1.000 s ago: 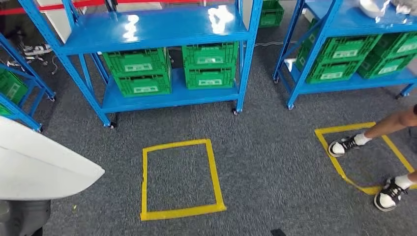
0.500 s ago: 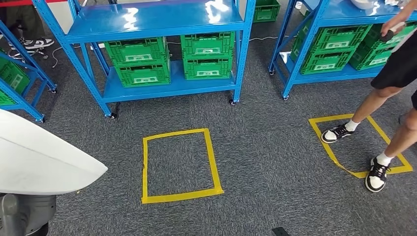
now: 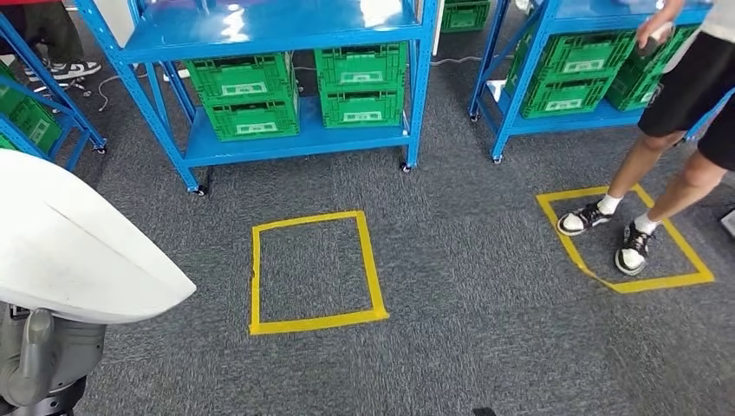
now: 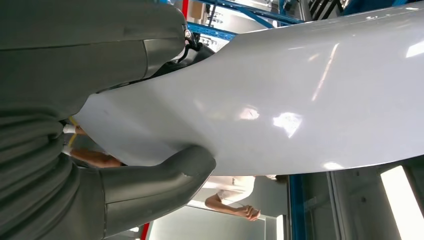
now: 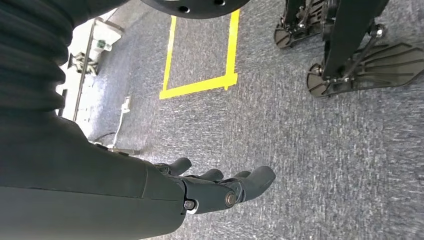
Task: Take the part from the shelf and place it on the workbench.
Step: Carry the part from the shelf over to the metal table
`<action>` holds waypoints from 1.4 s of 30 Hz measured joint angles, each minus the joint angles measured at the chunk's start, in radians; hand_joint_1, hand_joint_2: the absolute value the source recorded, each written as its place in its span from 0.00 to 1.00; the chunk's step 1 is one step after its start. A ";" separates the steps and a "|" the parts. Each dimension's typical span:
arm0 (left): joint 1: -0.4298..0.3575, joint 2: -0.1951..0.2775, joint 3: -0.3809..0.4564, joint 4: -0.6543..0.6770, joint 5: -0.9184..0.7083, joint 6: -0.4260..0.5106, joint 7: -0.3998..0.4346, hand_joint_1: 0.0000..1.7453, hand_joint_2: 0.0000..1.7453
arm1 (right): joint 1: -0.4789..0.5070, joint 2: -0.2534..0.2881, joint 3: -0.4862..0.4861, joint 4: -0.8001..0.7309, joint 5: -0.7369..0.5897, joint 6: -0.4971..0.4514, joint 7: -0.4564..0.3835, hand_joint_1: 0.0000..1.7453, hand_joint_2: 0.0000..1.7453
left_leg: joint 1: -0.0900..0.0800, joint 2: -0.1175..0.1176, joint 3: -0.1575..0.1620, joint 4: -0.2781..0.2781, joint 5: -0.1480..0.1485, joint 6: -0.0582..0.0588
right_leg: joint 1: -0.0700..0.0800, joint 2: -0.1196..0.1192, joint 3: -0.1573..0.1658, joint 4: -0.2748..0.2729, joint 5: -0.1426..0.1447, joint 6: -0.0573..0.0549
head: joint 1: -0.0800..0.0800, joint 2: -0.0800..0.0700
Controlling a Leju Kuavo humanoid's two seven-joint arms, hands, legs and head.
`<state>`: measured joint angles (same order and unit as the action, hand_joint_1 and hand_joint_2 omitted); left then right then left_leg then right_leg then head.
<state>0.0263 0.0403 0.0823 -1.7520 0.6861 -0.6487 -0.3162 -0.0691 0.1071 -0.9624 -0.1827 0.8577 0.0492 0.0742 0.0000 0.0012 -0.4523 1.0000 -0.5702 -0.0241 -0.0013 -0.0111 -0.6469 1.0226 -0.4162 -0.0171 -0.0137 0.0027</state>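
The part (image 3: 78, 251) is a large, smooth white curved panel that fills the lower left of the head view. My left hand (image 3: 39, 364) holds it from underneath at its near edge. In the left wrist view the thick grey thumb (image 4: 150, 185) presses against the glossy underside of the panel (image 4: 280, 90). My right hand (image 5: 215, 187) hangs over the grey carpet with its dark fingers stretched out and nothing in them.
Blue shelves (image 3: 286, 26) with green crates (image 3: 251, 95) stand ahead, with another rack (image 3: 572, 69) at the right. Two yellow tape squares mark the carpet, one at the centre (image 3: 312, 270) and one at the right (image 3: 624, 238). A person (image 3: 685, 95) stands in the right square.
The whole picture has shifted, so the camera has moved. The person has stepped with both feet into the right yellow square. The white panel stays in my left hand.
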 joint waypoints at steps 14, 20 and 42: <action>0.010 0.006 -0.008 -0.025 -0.041 0.031 -0.014 1.00 1.00 | 0.002 0.023 -0.015 0.000 0.016 0.017 -0.046 0.00 1.00 | -0.001 -0.074 -0.119 0.021 0.087 0.021 | -0.004 0.073 0.105 0.012 -0.110 0.012 | 0.002 0.000; 0.038 0.013 -0.009 -0.037 -0.099 0.031 0.004 1.00 1.00 | 0.002 0.036 -0.014 0.000 0.040 0.019 -0.042 0.00 1.00 | 0.000 -0.049 -0.165 0.086 0.055 -0.012 | -0.006 0.016 0.112 -0.019 -0.089 -0.022 | -0.002 0.000; 0.058 0.013 -0.003 0.058 -0.222 0.013 -0.151 1.00 1.00 | 0.013 -0.020 0.029 0.000 0.131 0.045 -0.056 0.00 1.00 | 0.009 -0.082 -0.129 0.022 0.100 0.027 | -0.008 0.026 0.034 0.165 -0.153 0.022 | 0.000 0.000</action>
<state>0.0843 0.0538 0.0798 -1.6937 0.4642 -0.6361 -0.4672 -0.0557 0.0867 -0.9337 -0.1825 0.9890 0.0946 0.0187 0.0087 -0.0806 -0.5817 1.0222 -0.4700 0.0031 -0.0089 0.0152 -0.6130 1.1876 -0.5687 0.0049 -0.0135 0.0027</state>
